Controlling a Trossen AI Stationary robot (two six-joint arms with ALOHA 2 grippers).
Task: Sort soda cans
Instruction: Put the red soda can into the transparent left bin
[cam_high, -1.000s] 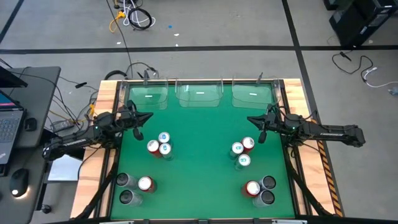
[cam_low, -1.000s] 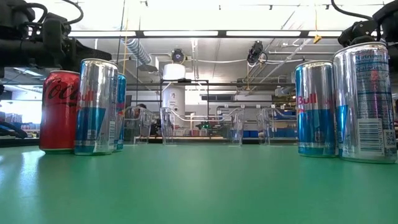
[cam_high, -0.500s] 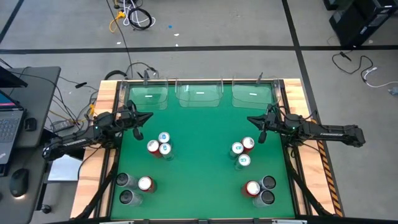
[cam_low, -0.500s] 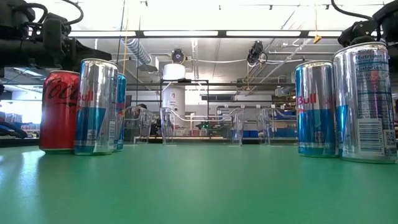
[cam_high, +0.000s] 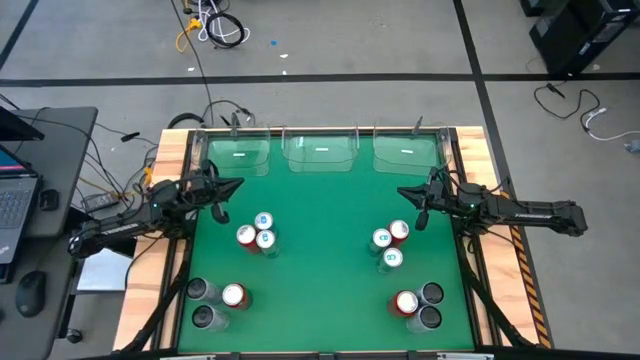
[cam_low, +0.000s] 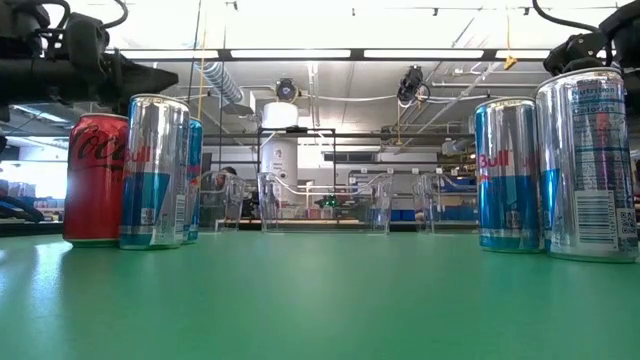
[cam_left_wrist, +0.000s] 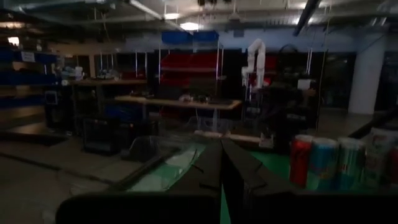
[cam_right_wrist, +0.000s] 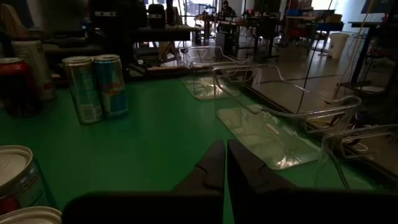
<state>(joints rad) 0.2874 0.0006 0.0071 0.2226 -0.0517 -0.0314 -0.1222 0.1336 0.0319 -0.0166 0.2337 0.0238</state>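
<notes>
Twelve soda cans stand upright on the green table in four clusters. A red can (cam_high: 246, 236) with two light blue ones (cam_high: 264, 230) stands at mid left. Two light blue cans (cam_high: 385, 249) and a red one (cam_high: 399, 232) stand at mid right. Near left are two grey cans (cam_high: 201, 303) and a red one (cam_high: 234, 296); near right, a red can (cam_high: 406, 302) and two grey ones (cam_high: 430, 306). My left gripper (cam_high: 240, 183) hovers shut beyond the mid-left cluster. My right gripper (cam_high: 401, 192) hovers shut beyond the mid-right cluster.
Three clear plastic bins (cam_high: 238, 155) (cam_high: 322, 152) (cam_high: 407, 152) sit in a row along the far edge. The table's raised wooden rim (cam_high: 172, 210) runs along both sides. A wide strip of bare green mat (cam_high: 322, 250) separates the left and right can clusters.
My left gripper has risen a little, staying shut. The cans and my right arm have kept still.
</notes>
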